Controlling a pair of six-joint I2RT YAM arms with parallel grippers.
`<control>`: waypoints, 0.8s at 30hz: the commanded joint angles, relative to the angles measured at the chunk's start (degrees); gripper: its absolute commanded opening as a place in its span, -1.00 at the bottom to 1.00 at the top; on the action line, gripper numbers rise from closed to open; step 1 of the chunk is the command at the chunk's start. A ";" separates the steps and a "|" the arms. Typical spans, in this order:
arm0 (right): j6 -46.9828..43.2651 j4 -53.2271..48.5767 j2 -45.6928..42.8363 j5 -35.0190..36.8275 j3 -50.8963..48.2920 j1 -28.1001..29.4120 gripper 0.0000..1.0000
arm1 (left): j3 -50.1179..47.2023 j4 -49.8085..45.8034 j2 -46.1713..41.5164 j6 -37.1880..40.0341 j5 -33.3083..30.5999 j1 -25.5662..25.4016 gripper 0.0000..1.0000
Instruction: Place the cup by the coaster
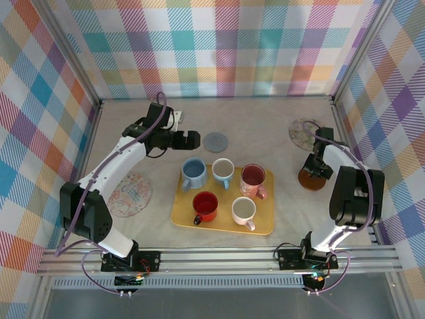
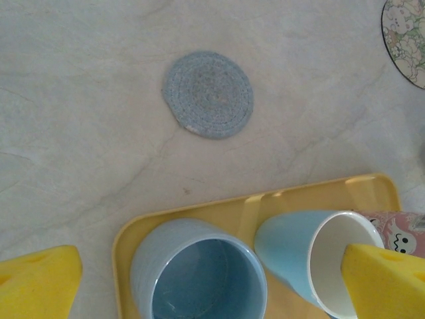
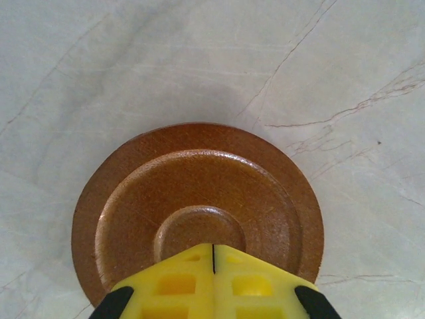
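Observation:
Several cups stand on a yellow tray (image 1: 182,216) (image 2: 299,199). A blue cup (image 1: 193,171) (image 2: 199,276) is at its back left corner, beside a pale blue cup (image 1: 223,171) (image 2: 312,256) with a white inside. A grey woven coaster (image 1: 216,141) (image 2: 208,94) lies on the table just behind the tray. My left gripper (image 1: 192,139) (image 2: 212,282) hangs open above the blue cup, its yellow fingers wide on either side and touching nothing. My right gripper (image 1: 317,167) (image 3: 213,249) is shut, empty, over a brown round coaster (image 1: 311,179) (image 3: 199,193).
The tray also holds a pink cup (image 1: 253,178), a red cup (image 1: 205,205) and a white cup (image 1: 244,211). A patterned disc (image 1: 129,195) lies left of the tray, another (image 1: 304,131) (image 2: 406,36) at the back right. Checked walls enclose the table.

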 commanded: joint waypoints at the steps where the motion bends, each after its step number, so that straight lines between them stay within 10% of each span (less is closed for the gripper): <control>1: -0.05 -1.26 2.52 -1.92 2.12 -0.30 -1.00 | -0.73 2.09 -2.45 -1.19 0.54 0.65 0.99; 24: -2.14 0.82 14.96 -16.43 12.42 7.36 -1.00 | -6.16 7.85 -3.66 -8.58 -0.10 0.65 1.00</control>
